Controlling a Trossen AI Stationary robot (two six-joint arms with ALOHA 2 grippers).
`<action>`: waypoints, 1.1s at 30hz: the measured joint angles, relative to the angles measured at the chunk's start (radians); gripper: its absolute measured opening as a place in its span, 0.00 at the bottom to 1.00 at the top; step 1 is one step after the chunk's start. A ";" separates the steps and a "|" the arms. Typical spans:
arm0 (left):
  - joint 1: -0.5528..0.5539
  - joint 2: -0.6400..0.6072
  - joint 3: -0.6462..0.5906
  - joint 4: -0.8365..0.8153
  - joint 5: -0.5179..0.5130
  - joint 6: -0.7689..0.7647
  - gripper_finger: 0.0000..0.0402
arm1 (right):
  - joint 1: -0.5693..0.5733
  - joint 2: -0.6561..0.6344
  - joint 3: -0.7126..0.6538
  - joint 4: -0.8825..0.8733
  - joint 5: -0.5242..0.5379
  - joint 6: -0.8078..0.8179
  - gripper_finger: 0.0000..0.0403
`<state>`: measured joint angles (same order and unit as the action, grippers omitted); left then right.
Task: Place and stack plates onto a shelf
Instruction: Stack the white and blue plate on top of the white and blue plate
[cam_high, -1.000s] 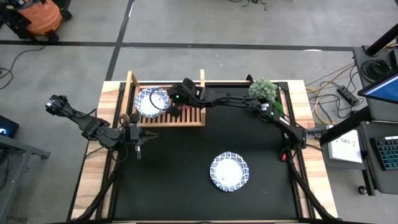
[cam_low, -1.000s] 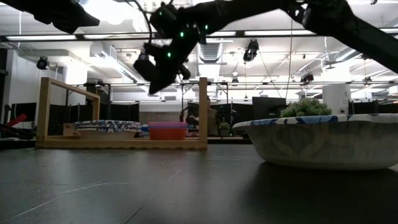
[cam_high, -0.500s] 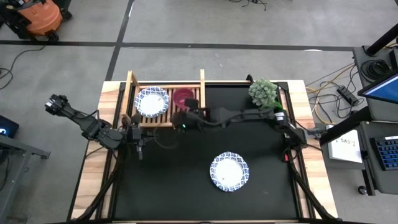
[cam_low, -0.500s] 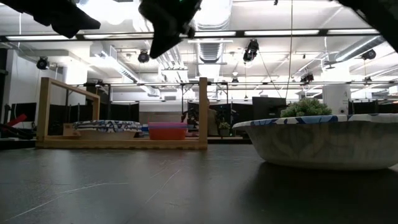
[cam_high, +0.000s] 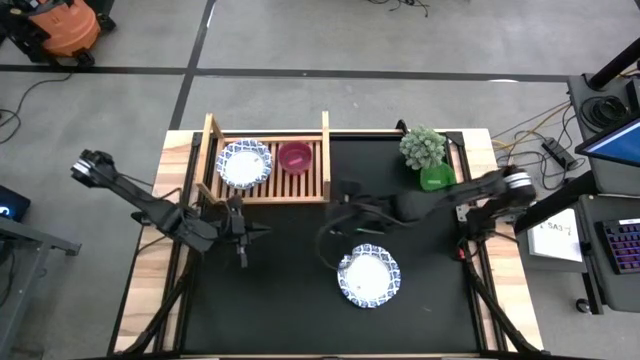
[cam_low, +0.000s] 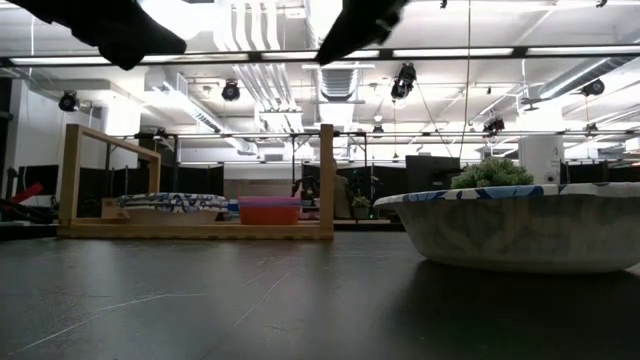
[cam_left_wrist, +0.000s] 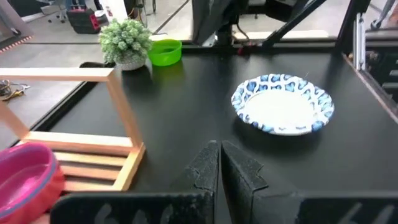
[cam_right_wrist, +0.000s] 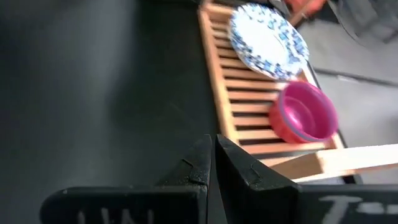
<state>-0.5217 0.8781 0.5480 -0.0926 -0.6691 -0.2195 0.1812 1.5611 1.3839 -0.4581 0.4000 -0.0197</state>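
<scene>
Meanwhile, over the black worktop, both pincers pressed together and empty: left pincer near the shelf, right pincer beside the loose plate.

Two plates, one pink bowl, one shelf, one plant.
</scene>
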 joint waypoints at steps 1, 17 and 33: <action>0.000 0.019 0.003 0.029 0.000 0.000 0.00 | 0.009 -0.035 -0.055 0.048 -0.010 -0.003 0.03; 0.012 0.339 0.184 0.180 -0.003 0.003 0.00 | 0.052 -0.492 -0.648 0.566 -0.015 -0.156 0.03; 0.176 0.715 0.486 0.116 0.191 -0.018 0.14 | 0.052 -0.706 -0.834 0.672 -0.146 -0.288 0.03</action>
<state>-0.3460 1.5932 1.0336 0.0237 -0.4785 -0.2376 0.2333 0.8547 0.5498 0.2143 0.2538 -0.3080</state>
